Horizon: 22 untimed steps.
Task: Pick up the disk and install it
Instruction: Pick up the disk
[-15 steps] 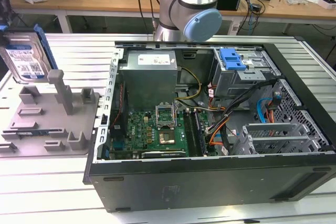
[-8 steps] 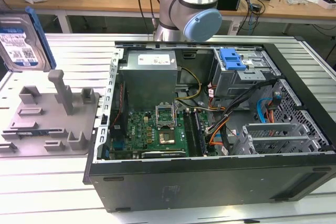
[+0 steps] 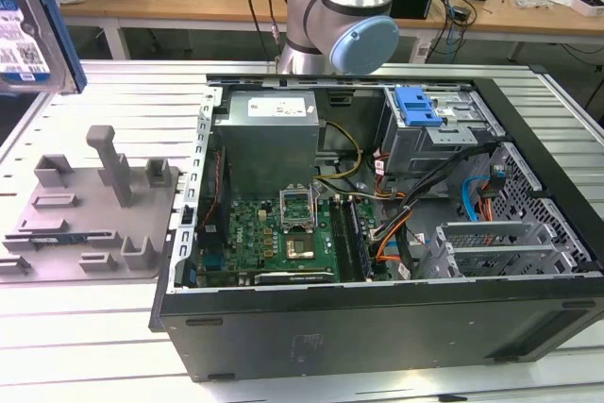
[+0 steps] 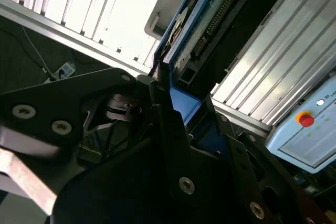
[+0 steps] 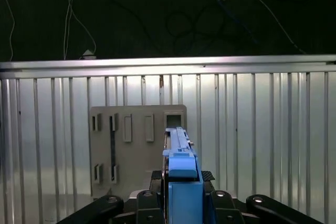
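Observation:
The disk (image 3: 24,30), a silver drive with a white-and-blue label in a blue carrier, hangs in the air at the exterior view's upper left, above the table and well above the grey fixture plate (image 3: 94,209). In the first wrist view the disk (image 5: 181,174) appears edge-on, clamped between the black fingers of my gripper (image 5: 181,205), with the fixture plate (image 5: 136,150) below it. The second wrist view looks along the disk (image 4: 210,19), and my gripper (image 4: 178,106) is shut on its blue carrier end.
An open computer case (image 3: 377,327) lies on the ribbed table toward the exterior view's right. Inside are a grey power supply (image 3: 269,139), a green motherboard (image 3: 283,233) and a drive cage with a blue latch (image 3: 420,106). The arm's base (image 3: 340,16) stands behind the case.

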{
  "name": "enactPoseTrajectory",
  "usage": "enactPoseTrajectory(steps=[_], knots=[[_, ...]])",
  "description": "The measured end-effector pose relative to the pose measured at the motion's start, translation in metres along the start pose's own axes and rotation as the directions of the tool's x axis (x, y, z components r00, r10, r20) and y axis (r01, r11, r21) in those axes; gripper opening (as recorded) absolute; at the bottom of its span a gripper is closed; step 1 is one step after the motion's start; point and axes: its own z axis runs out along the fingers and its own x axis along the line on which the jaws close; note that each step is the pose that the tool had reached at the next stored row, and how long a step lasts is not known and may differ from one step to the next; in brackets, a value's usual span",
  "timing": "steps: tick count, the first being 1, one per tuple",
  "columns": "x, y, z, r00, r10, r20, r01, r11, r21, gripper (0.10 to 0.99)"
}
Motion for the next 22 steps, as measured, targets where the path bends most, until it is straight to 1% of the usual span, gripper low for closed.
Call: enactPoseTrajectory(steps=[6,7,13,15,18,19,20,21,22], knots=[[0.0007,-0.0026,-0.0285,1.0000,0.000,0.0001,0.000,1.0000,0.000,0.365],[0.0007,-0.0027,-0.0304,1.0000,0.000,0.0002,0.000,1.0000,0.000,0.365],[0.0011,-0.0031,-0.0306,1.0000,0.000,-0.0005,0.000,1.0000,0.000,0.365],[0.0068,-0.0130,-0.0303,1.0000,0.000,-0.0006,0.000,1.0000,-0.002,0.365],[0.0135,-0.0252,-0.0300,1.0000,0.000,-0.0006,0.000,1.0000,-0.006,0.365],[0.0169,-0.0308,-0.0299,1.0000,0.000,-0.0007,0.000,1.0000,-0.008,0.365],[0.0232,-0.0418,-0.0297,1.0000,0.000,-0.0007,0.000,0.9999,-0.011,0.365],[0.0269,-0.0480,-0.0295,1.0000,-0.001,-0.0007,0.001,0.9999,-0.012,0.365],[0.0292,-0.0520,-0.0295,1.0000,0.000,-0.0008,0.000,0.9999,-0.014,0.365]])
